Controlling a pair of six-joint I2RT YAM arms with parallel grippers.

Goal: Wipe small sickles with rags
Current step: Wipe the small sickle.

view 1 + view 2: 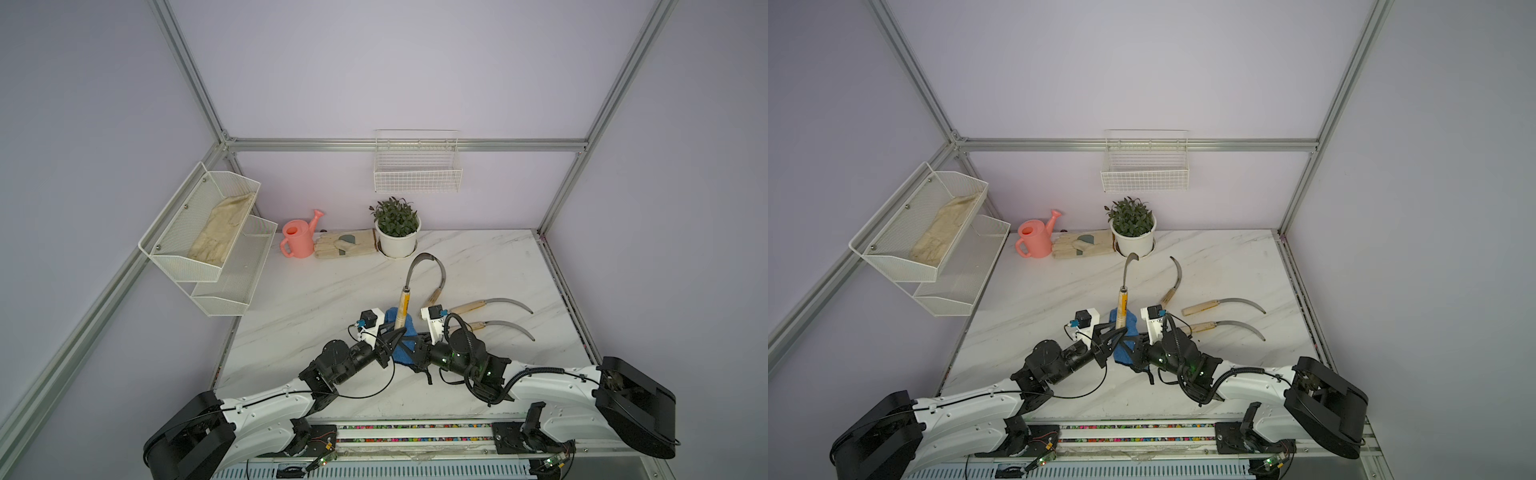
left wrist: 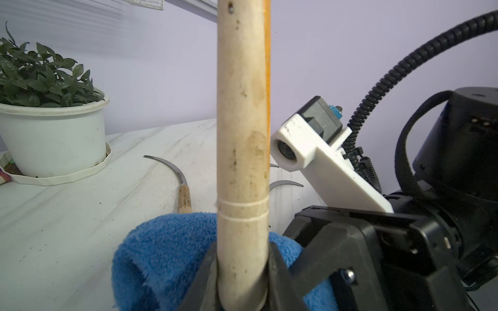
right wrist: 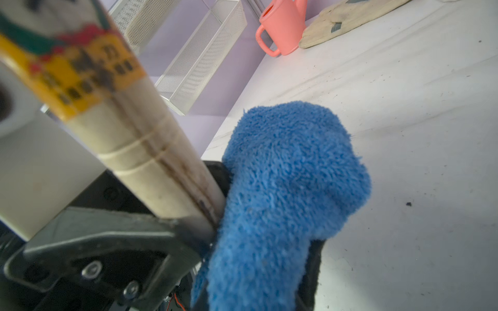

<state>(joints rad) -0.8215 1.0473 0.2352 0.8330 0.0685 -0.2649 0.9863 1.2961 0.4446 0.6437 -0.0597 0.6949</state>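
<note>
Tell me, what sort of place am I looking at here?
Probably a mock gardening bench inside a robot test booth: a potted plant, a pink watering can and a work glove sit at the back of the marble-look table, sickles lie on it, and aluminium framing surrounds it.

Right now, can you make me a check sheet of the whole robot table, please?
Surface: white marble table, a few dark specks.
Job's things: held sickle upright, blue rag against its handle; three loose sickles lying flat.
Clutter: pink watering can, beige glove, potted plant along the back.
Grippers: left gripper shut on the held sickle; right gripper shut on the blue rag.
Cables: ribbed black hose over right arm; no snag seen.
Surroundings: wire basket on back wall; mesh rack holding another glove.
</note>
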